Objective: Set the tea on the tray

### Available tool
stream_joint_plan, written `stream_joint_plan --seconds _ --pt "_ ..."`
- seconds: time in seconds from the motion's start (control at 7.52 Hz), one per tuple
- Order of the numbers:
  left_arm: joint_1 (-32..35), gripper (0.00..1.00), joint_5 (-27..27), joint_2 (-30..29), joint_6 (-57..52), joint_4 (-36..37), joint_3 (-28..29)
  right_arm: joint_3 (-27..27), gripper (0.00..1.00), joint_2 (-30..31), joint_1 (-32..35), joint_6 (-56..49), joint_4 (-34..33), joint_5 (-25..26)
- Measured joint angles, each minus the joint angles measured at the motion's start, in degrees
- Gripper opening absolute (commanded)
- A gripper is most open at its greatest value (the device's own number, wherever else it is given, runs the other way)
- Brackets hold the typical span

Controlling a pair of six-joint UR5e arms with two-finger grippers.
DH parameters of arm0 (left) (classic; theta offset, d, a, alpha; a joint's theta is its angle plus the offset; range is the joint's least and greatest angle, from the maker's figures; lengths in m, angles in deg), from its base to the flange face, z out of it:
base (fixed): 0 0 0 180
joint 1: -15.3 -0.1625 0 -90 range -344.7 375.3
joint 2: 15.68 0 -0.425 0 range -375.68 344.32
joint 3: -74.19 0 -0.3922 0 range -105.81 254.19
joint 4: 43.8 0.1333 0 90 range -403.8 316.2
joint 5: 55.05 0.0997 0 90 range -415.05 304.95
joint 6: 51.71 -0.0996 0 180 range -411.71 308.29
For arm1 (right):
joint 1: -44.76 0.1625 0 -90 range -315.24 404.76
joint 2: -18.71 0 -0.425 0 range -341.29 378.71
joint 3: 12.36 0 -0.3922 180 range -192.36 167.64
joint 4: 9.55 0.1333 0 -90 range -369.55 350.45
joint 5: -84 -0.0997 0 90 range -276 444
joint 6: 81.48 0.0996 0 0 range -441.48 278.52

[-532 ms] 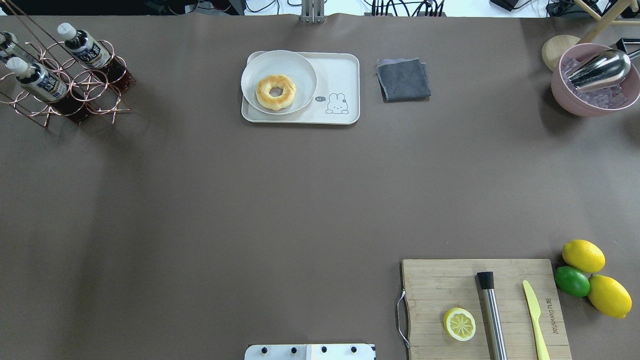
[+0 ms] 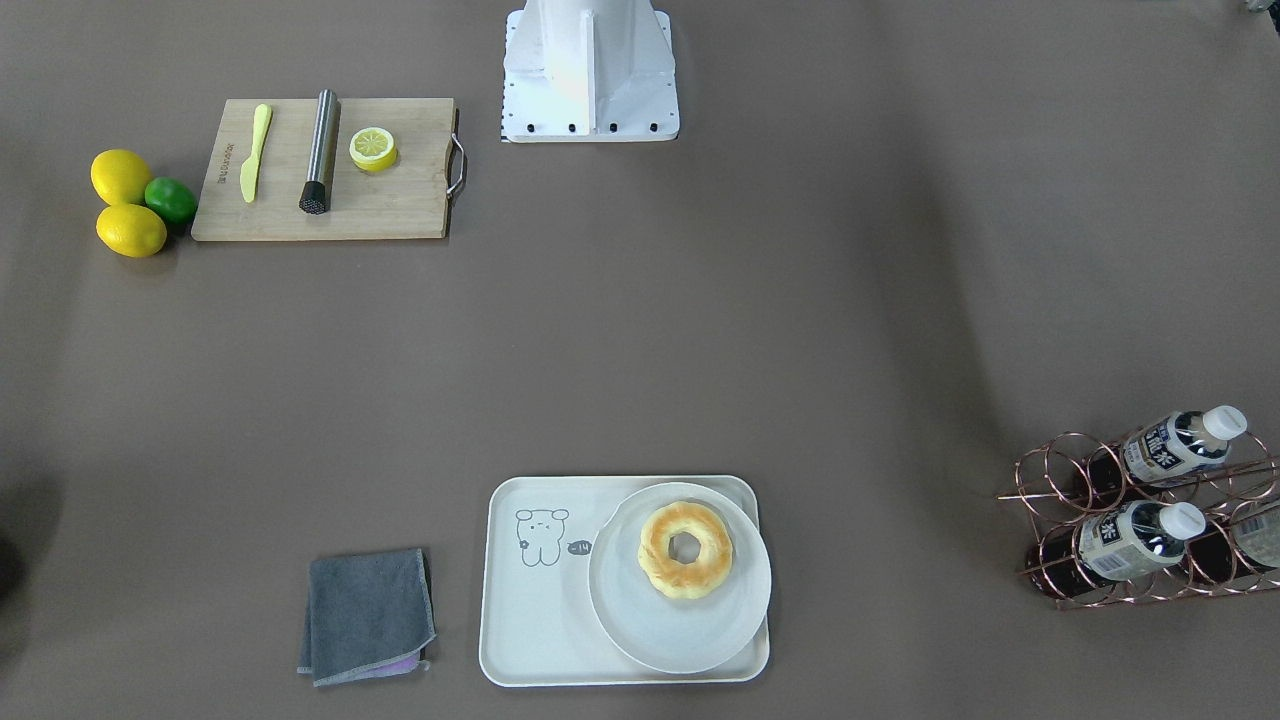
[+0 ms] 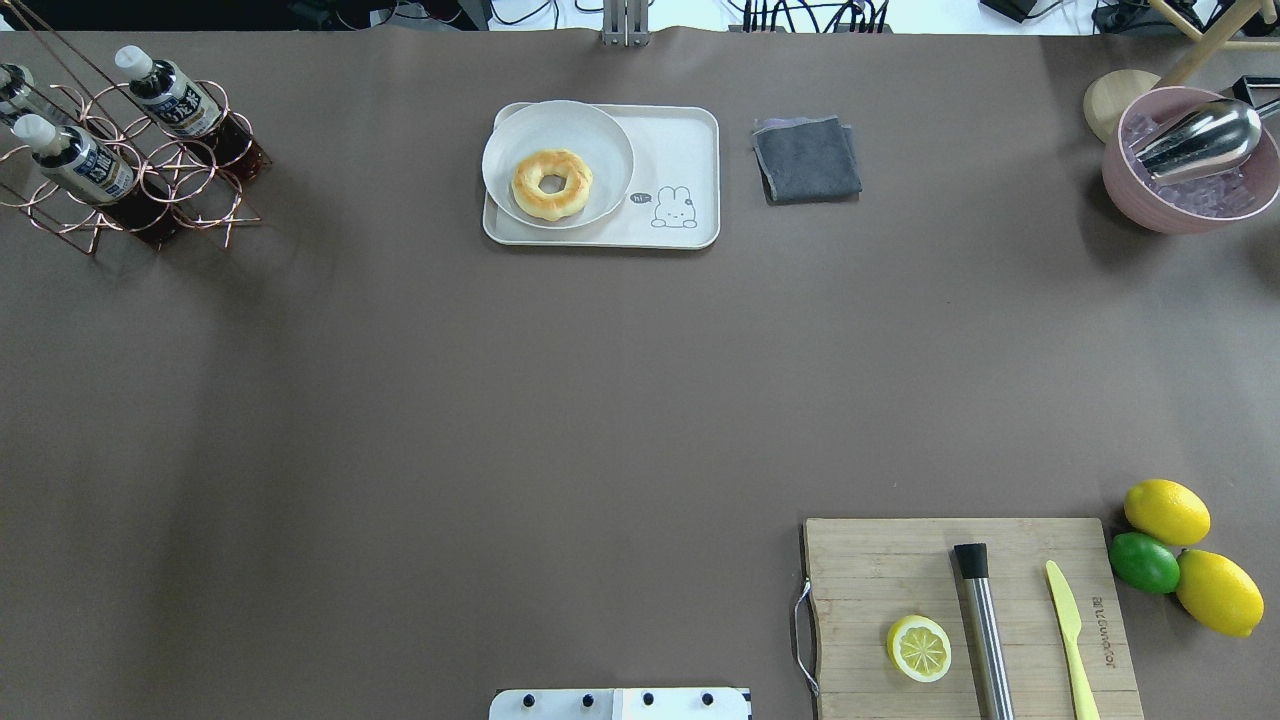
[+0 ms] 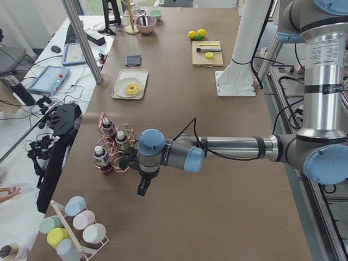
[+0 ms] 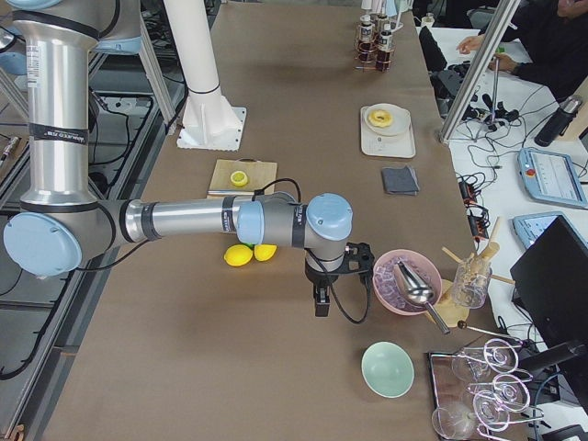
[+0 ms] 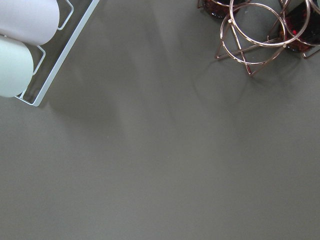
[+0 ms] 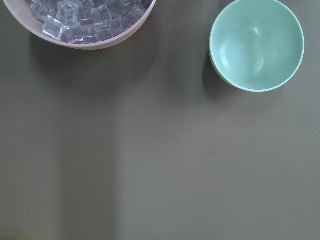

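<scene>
Three tea bottles point(image 3: 165, 95) with white caps lie in a copper wire rack point(image 3: 190, 165) at the far left; they also show in the front view point(image 2: 1170, 445) and the left view point(image 4: 120, 141). The cream tray point(image 3: 675, 140) with its line drawing sits far centre and holds a round white plate point(image 3: 600, 130) with a doughnut point(image 3: 551, 184). My left gripper point(image 4: 142, 187) hangs over the table right beside the rack; I cannot tell if it is open. My right gripper point(image 5: 320, 303) hangs beside the pink bowl point(image 5: 400, 280); I cannot tell its state either.
A grey cloth point(image 3: 806, 158) lies right of the tray. A wooden board point(image 3: 880, 580) holds a lemon half, muddler and knife, with lemons and a lime point(image 3: 1145, 562) beside it. Pastel cups point(image 6: 20, 45) and a green bowl point(image 7: 256, 44) lie near the grippers.
</scene>
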State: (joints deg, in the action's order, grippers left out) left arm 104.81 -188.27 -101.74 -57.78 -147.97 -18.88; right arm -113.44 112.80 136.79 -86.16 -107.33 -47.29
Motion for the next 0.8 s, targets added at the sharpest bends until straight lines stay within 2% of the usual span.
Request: stream_joint_plan --seconds 0.4,0.8 --pt "-2.45 0.99 0.15 0.34 0.03 0.06 0.44 0.07 1.00 0.02 0.01 -0.09 0.13 -0.06" --pt "-0.85 0.99 0.03 0.94 -0.12 -0.15 0.62 0.04 1.00 0.04 -0.01 0.09 0.18 -0.02"
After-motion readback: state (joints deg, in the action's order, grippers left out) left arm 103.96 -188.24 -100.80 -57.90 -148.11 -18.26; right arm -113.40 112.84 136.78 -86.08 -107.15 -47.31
